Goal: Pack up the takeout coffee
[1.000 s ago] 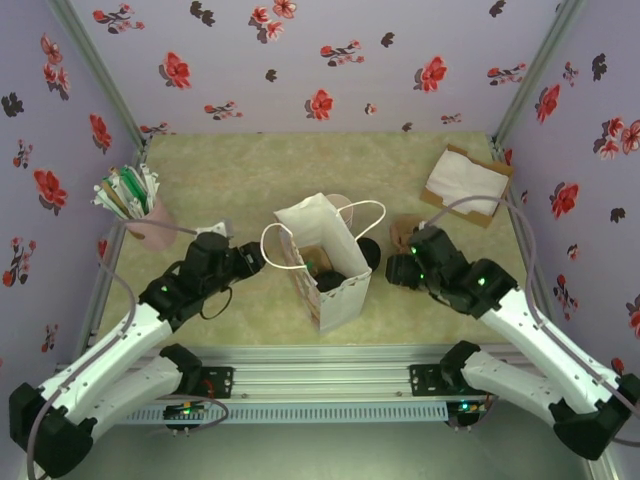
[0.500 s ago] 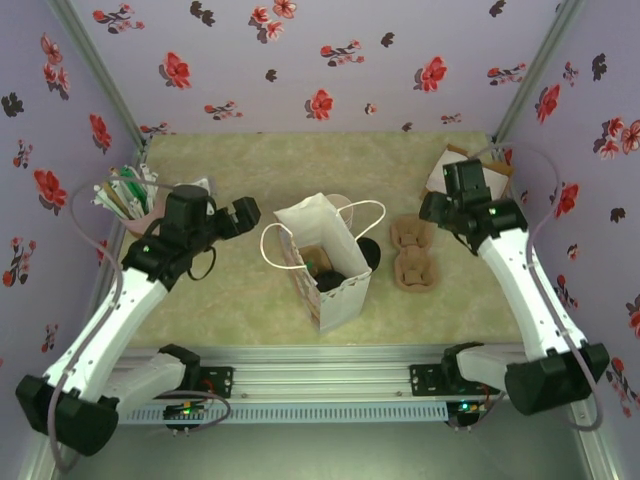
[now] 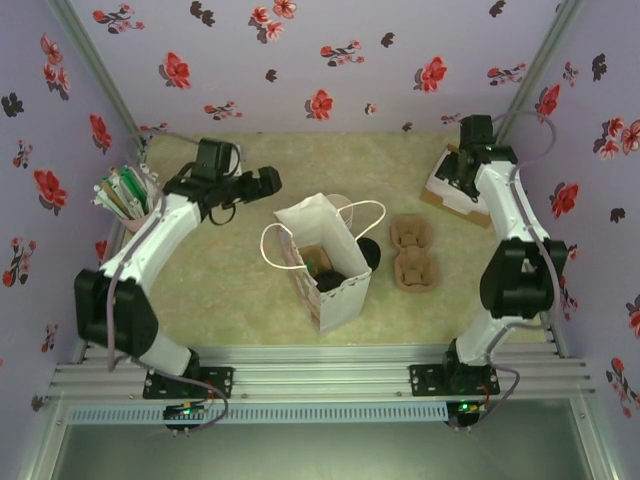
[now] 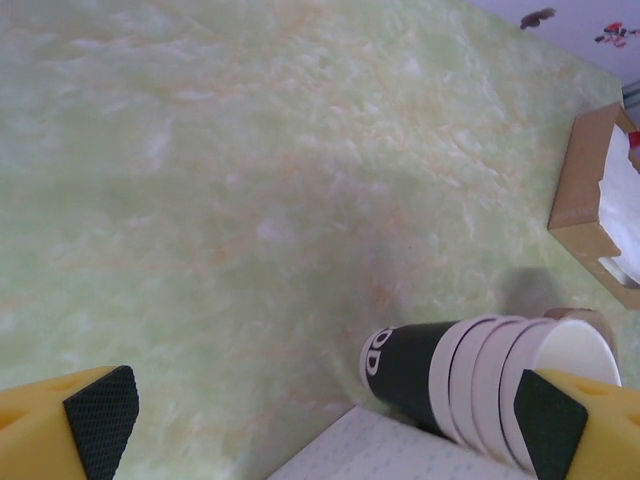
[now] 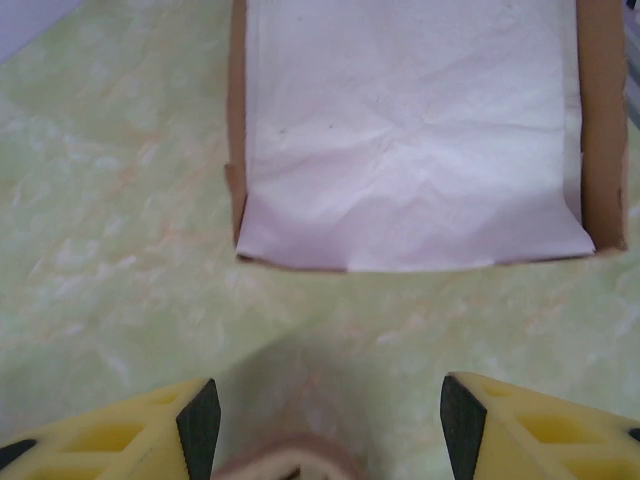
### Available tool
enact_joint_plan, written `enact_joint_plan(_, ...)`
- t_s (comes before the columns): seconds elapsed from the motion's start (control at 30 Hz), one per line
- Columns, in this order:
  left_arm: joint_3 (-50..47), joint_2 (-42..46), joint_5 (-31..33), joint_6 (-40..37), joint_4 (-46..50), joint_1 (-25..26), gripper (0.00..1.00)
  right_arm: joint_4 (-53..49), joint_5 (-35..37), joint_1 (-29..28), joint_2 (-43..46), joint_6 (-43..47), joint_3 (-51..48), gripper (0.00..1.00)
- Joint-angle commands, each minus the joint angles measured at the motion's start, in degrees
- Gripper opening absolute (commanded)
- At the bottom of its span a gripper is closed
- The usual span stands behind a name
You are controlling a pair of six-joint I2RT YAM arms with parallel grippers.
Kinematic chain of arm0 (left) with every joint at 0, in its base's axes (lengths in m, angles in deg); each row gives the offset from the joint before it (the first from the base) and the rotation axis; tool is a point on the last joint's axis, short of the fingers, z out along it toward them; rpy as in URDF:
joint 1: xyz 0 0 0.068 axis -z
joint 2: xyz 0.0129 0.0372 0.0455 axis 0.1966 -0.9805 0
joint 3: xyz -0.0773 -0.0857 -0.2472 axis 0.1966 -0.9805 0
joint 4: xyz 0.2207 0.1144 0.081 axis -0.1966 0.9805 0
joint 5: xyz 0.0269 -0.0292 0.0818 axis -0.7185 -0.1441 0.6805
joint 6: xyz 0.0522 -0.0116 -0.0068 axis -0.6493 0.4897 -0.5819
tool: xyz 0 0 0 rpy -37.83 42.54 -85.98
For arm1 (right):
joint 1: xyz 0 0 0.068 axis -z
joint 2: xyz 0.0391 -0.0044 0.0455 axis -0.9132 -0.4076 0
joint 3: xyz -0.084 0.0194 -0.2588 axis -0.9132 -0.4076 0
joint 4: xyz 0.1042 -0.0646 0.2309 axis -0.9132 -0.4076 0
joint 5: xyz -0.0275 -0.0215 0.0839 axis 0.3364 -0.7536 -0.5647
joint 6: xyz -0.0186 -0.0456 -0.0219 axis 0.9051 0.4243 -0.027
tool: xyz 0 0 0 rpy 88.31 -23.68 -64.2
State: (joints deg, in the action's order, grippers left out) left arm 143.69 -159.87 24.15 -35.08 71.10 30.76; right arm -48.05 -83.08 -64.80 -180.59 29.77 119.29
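Left tool (image 3: 265,182) hangs wide open and empty beyond the bag (image 3: 340,300), where the coffee (image 3: 323,284) seems already stowed; right tool (image 5: 327,420), jaws parted and empty, faces the napkins (image 5: 410,130), so the next move likely calls for pinching a single top sheet.

Lilac walls (image 3: 300,60) bear red flowers; table (image 3: 230,290) marbled pale green; bag (image 3: 340,300) white; left fingers (image 4: 40,415) yellow, black-padded.

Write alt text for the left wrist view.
A stack of lidless paper cups, dark-sided with cream rims, stands upright on the green marbled table, ahead of the open left gripper. A cardboard box of white napkins sits at right.
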Motion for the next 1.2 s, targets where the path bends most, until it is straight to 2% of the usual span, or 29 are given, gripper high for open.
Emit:
enact_joint_plan(0.0, 6.4, -6.7, -5.2, -3.4, -0.3, -0.4, 0.99, 0.6, -1.8, 1.9, -6.4, -2.7, 5.0, 0.62)
enact_joint_plan(0.27, 15.4, -17.0, -9.2, -3.4, -1.1, -0.2, 0.99, -2.0, 0.6, 4.8, -21.3, -5.2, 17.6, 0.52)
enact_joint_plan(0.57, 18.3, -21.0, -10.2, -3.9, -1.0, 0.4, 0.99, -6.1, 3.2, 6.1, -32.9, -6.2, 30.0, 0.51)
enact_joint_plan(0.83, 19.2, -21.5, -10.6, -4.4, -0.6, 0.5, 0.99, -8.4, 4.1, 6.5, -38.3, -6.1, 35.0, 0.55)
enact_joint_plan(1.07, 19.5, -21.5, -10.9, -4.4, -0.5, 0.8, 0.99, -10.1, 1.9, 6.6, -41.8, -5.3, 36.7, 0.63)
enact_joint_plan(1.17, 19.7, -21.5, -11.0, -4.4, -0.3, 1.0, 0.99, -10.5, 1.3, 6.6, -42.9, -5.1, 37.3, 0.62)
